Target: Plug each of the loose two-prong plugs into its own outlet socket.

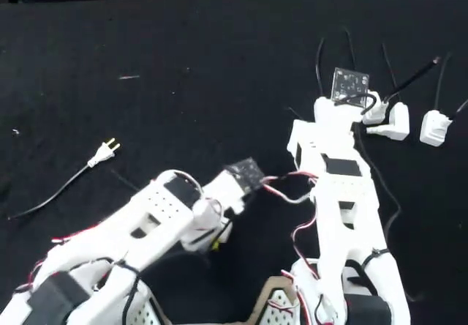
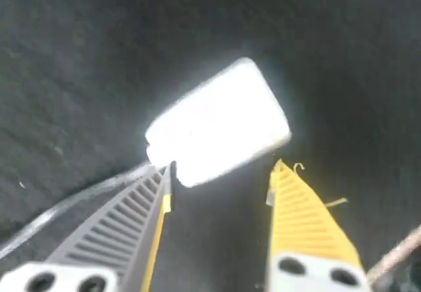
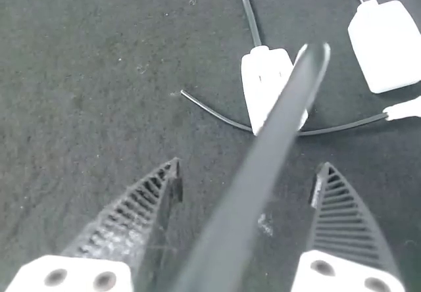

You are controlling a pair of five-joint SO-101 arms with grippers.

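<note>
A loose white two-prong plug (image 1: 110, 148) lies at the table's left, its dark cable trailing toward the left edge. My left arm (image 1: 168, 208) stretches toward the table's middle. Its gripper (image 2: 223, 167) is open, and a white rectangular block (image 2: 217, 124) with a grey cable lies just beyond the fingertips. My right gripper (image 3: 250, 166) is open at the far right (image 1: 368, 111), holding nothing, with a dark cable (image 3: 263, 173) crossing in front of it. Ahead of it sit two white outlet sockets (image 3: 270, 85) (image 3: 388, 45), also seen from above (image 1: 395, 124) (image 1: 435, 127).
Thin black cables (image 1: 409, 83) run from the sockets toward the table's far edge, and one loops on the cloth near the right gripper. A small white plug end (image 3: 404, 108) lies beside the sockets. The black cloth (image 1: 183, 61) covers the table.
</note>
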